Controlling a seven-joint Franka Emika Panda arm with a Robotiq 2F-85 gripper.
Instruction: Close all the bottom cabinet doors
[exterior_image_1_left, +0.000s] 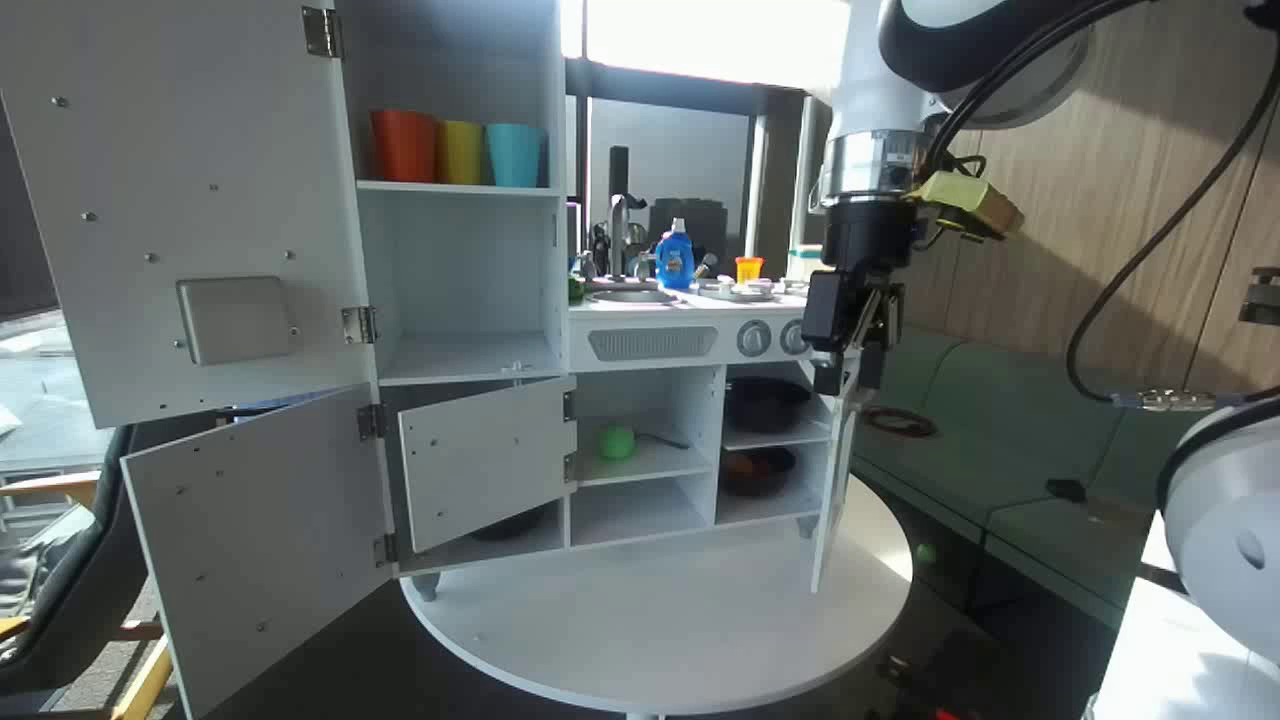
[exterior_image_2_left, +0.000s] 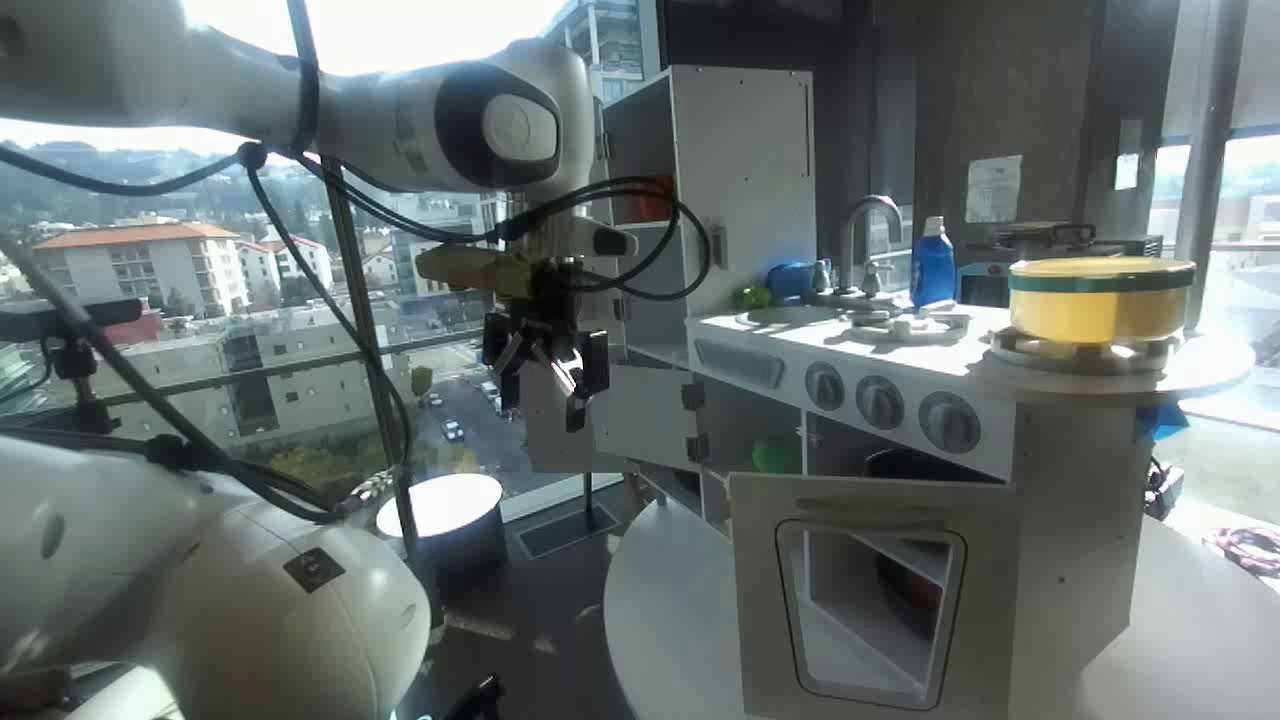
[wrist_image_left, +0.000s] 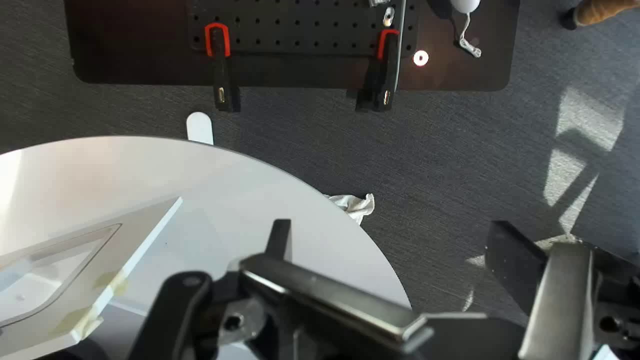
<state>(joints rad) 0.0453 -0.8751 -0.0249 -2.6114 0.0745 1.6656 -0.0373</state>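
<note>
Bottom cabinet doors (exterior_image_1_left: 270, 540), white, standing open

Smooth, matt cabinet doors (exterior_image_1_left: 265, 535) carry metal hinges (exterior_image_1_left: 371, 421).

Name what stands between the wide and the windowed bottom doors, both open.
In an exterior view, a narrower open door comes between the wide door and the windowed door, followed by open shelves with a green item and dark cookware.

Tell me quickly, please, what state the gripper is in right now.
Gripper: open, jaws well apart in the wrist view, holding nothing.
</note>
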